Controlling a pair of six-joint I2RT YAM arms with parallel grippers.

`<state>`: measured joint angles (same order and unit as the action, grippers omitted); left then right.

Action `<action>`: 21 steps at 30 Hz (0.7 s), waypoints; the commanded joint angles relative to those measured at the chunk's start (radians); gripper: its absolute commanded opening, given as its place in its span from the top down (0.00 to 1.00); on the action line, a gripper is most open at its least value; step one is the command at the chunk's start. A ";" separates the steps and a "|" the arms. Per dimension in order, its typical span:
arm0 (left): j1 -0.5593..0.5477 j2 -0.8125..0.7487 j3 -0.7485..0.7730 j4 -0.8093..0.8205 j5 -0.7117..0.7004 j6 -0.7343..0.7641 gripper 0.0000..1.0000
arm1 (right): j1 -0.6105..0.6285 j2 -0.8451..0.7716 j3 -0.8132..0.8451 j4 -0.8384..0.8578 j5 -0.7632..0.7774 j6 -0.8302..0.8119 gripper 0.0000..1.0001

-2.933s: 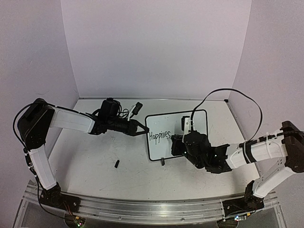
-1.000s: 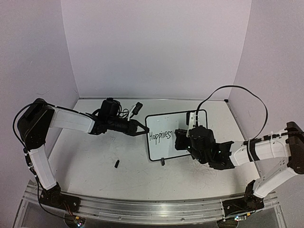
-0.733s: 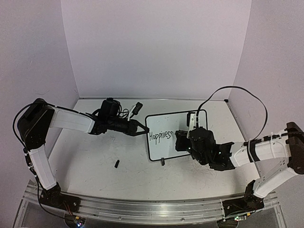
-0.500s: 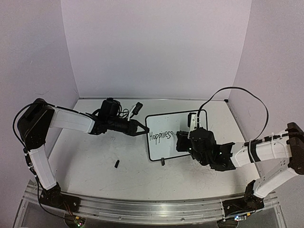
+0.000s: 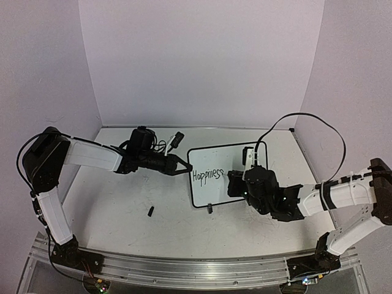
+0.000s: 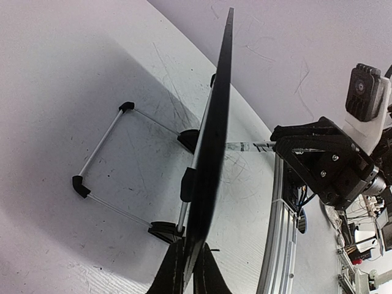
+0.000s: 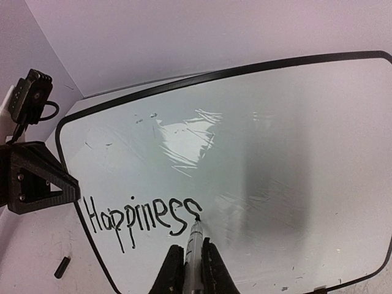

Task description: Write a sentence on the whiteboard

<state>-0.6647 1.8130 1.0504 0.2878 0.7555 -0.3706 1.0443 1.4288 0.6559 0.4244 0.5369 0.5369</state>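
Two grips I see: left gripper [image 6: 188,269] pinching the whiteboard [image 6: 215,147]; right gripper [image 7: 191,269] clenching a marker [image 7: 195,242]. Tip touches the sentence [image 7: 141,220].

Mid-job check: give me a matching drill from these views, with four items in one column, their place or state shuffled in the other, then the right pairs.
Items
1. left claw
2. right claw
3. sentence
4. small black piece

Place or state
A. lies on the table, apart from the whiteboard
B. shut on the marker, whose tip is at the last letter
C. one row reading "Happiness" on the whiteboard
D. clamped on the whiteboard's edge

Pairs: 1-D, 2-B, 3-C, 4-A
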 commanded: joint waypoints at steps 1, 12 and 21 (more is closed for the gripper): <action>-0.007 -0.036 -0.007 -0.025 0.022 -0.017 1.00 | 0.006 0.011 0.001 -0.021 0.012 0.009 1.00; -0.007 -0.039 -0.007 -0.026 0.022 -0.016 1.00 | 0.011 0.028 0.027 -0.006 0.007 -0.003 1.00; -0.007 -0.041 -0.006 -0.027 0.020 -0.016 1.00 | 0.009 -0.183 -0.062 -0.014 -0.010 -0.027 1.00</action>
<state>-0.6653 1.8130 1.0504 0.2880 0.7559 -0.3698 1.0550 1.3666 0.6326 0.4056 0.5247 0.5352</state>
